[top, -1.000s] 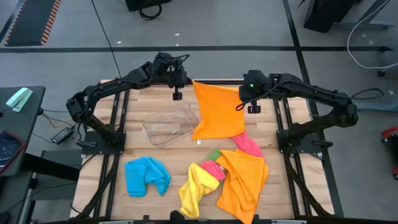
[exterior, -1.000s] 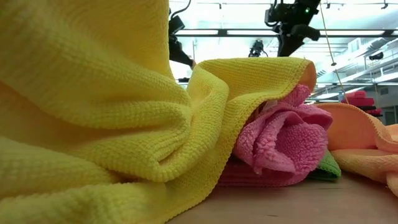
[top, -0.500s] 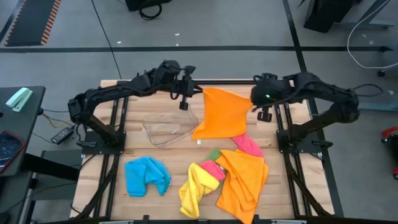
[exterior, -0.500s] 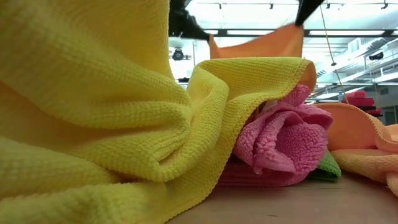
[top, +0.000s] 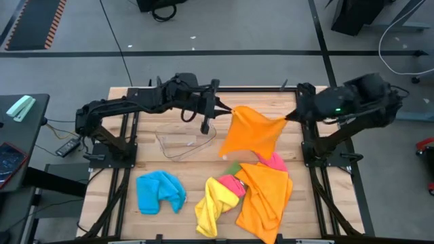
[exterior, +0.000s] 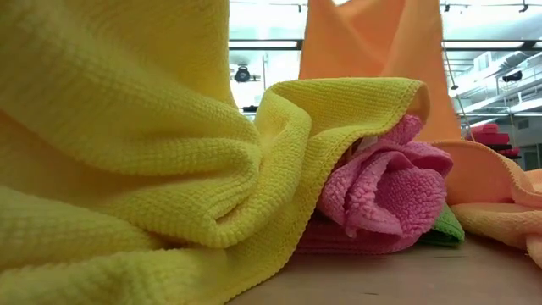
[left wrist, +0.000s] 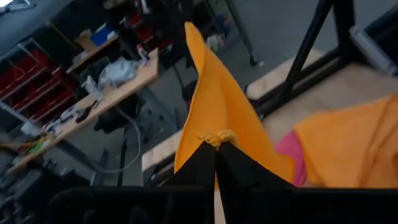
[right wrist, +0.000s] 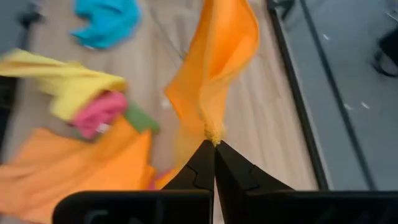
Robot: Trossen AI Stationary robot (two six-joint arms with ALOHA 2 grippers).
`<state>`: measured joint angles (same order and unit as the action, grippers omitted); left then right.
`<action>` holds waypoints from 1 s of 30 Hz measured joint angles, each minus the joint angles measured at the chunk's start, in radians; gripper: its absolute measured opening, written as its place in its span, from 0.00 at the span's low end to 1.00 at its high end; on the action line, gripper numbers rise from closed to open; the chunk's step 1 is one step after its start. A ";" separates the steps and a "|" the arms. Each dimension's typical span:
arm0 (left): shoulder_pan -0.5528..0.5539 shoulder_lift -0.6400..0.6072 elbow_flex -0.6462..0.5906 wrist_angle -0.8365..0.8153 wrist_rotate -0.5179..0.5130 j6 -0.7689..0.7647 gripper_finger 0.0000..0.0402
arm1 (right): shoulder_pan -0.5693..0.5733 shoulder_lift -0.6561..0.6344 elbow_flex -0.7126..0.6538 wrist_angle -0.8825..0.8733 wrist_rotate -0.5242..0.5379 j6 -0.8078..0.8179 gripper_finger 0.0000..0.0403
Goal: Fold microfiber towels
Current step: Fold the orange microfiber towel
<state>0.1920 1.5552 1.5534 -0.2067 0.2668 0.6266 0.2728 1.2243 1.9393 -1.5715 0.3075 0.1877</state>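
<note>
An orange towel (top: 249,132) hangs spread between my two grippers over the far middle of the table. My left gripper (top: 228,109) is shut on one upper corner and my right gripper (top: 290,118) on the other. In the low view this towel (exterior: 373,42) drops behind the pile, which hides its lower end. Nearer lie a blue towel (top: 161,191) and a heap of yellow (top: 213,203), pink (top: 234,184), green (top: 234,167) and a second orange towel (top: 266,193). My left gripper pinches a bunched corner of the orange towel (left wrist: 216,137) between its two fingertips, coming nearly level from the table's left. The cloth hangs away below the corner. My right gripper pinches the opposite upper corner (right wrist: 214,133) between its fingertips, slanting down from the right. The cloth hangs below.
A clear plastic tub (top: 184,139) lies on the table under my left arm. Another pink towel (top: 272,161) lies below the hanging cloth. The yellow towel (exterior: 127,144) fills the low view's foreground. Bare wood shows at the near left and far right.
Both grippers have risen, staying shut on the orange towel's corners. The left one has gone toward the table's right, the right one toward the right edge. The towel, which was spread toward the table, is drawn up and hangs between them.
</note>
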 joint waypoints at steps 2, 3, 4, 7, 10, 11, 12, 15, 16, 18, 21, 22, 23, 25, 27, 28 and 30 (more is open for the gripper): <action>-0.026 0.001 0.038 -0.010 0.000 -0.031 0.06 | 0.028 0.000 0.027 0.000 -0.036 0.015 0.03; -0.040 0.000 0.056 -0.009 0.000 -0.040 0.05 | 0.041 0.001 0.039 0.000 -0.058 0.022 0.03; -0.054 -0.001 0.072 -0.016 0.000 -0.044 0.05 | 0.053 0.001 0.050 0.000 -0.086 0.026 0.03; -0.100 -0.001 0.100 -0.033 0.000 -0.047 0.02 | 0.087 0.001 0.084 0.000 -0.213 0.026 0.03; -0.146 0.000 0.105 -0.023 0.000 -0.066 0.02 | 0.113 0.000 0.112 0.000 -0.307 0.029 0.03; -0.160 0.000 0.105 -0.023 0.000 -0.068 0.03 | 0.119 -0.002 0.116 0.001 -0.327 0.033 0.03; -0.175 0.004 0.105 -0.022 0.000 -0.067 0.04 | 0.124 -0.004 0.118 0.000 -0.345 0.037 0.03; -0.212 0.023 0.104 0.002 0.000 -0.071 0.05 | 0.130 -0.011 0.120 0.000 -0.391 0.049 0.03; -0.224 0.037 0.105 0.037 0.000 -0.073 0.05 | 0.130 -0.011 0.120 0.000 -0.409 0.048 0.03; -0.245 0.047 0.105 0.085 -0.001 -0.075 0.04 | 0.130 -0.014 0.120 0.000 -0.446 0.046 0.03; -0.268 0.061 0.107 0.177 0.000 -0.089 0.02 | 0.130 -0.016 0.120 0.006 -0.505 0.045 0.03; -0.272 0.061 0.106 0.187 0.000 -0.096 0.02 | 0.130 -0.016 0.120 0.009 -0.532 0.045 0.03; -0.277 0.063 0.105 0.210 0.000 -0.101 0.02 | 0.130 -0.016 0.120 0.015 -0.562 0.041 0.03; -0.281 0.063 0.105 0.251 -0.001 -0.114 0.04 | 0.130 -0.019 0.120 0.032 -0.625 0.027 0.03; -0.281 0.063 0.105 0.297 -0.001 -0.132 0.05 | 0.130 -0.027 0.120 0.044 -0.655 0.020 0.03; -0.281 0.063 0.105 0.319 -0.001 -0.149 0.06 | 0.130 -0.030 0.120 0.048 -0.661 0.020 0.03; -0.281 0.063 0.105 0.360 -0.001 -0.172 0.05 | 0.130 -0.040 0.120 0.049 -0.661 0.018 0.03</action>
<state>-0.0887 1.6180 1.6588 0.1537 0.2659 0.4542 0.4024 1.1845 2.0593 -1.5225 -0.3532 0.2062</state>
